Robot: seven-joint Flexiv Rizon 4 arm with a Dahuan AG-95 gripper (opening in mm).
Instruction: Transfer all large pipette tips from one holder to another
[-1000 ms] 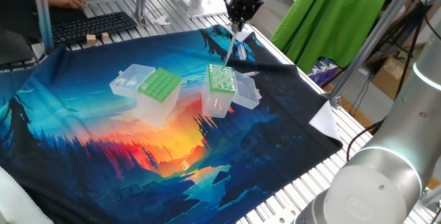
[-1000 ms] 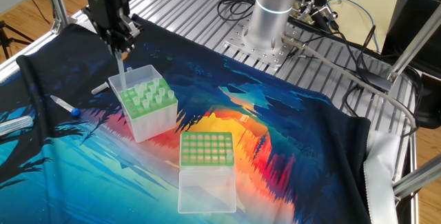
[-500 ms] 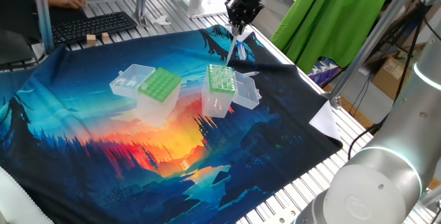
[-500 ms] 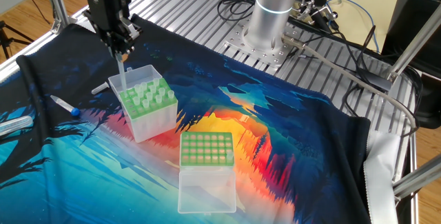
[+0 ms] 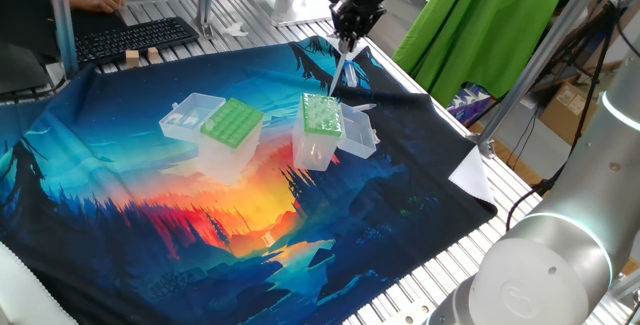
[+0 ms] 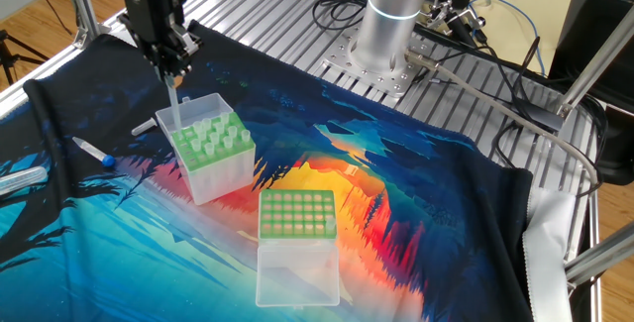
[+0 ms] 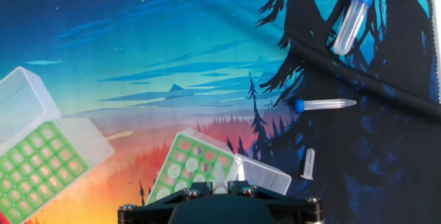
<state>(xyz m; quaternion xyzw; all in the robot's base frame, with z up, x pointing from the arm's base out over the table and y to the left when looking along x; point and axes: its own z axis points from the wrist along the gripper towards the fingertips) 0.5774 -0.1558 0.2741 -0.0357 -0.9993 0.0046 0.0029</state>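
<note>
Setting: slotted aluminium table [image 6: 267,10] draped with a printed cloth [image 5: 150,235] of blue sky, orange sunset and black pine silhouettes.
Nearest, other fixed view: box [image 6: 295,215] with a green grid top sits low and centre, its clear lid [image 6: 297,274] folded flat toward the camera.
Next back: clear box [image 6: 211,154] with a light-green wide-holed top, left of centre; whitish tips [image 6: 215,136] stand in its holes.
Gripper [image 6: 174,76]: upper left, pointing straight down above the back corner of that box, jaws closed on a tip [image 6: 175,104] that hangs upright; its lower end is level with the box top, and whether it touches the plate cannot be told.
Same pair, fixed view: gripper at top centre, the tip [image 5: 340,70] slanting down toward the box [image 5: 320,130].
Hand view: the wide-holed box [image 7: 196,169] lies just above the gripper body at bottom centre, the grid box [image 7: 34,169] at lower left.
Loose items: blue-capped tube [image 7: 325,104] at centre right, a larger capped tube [image 7: 350,23] at upper right, a small clear tube [image 7: 308,163] below them.
Far edge: arm base [image 6: 396,15] at top centre with cables; keyboard [image 5: 135,37] at upper left of the fixed view, green fabric [image 5: 480,25] at upper right.
</note>
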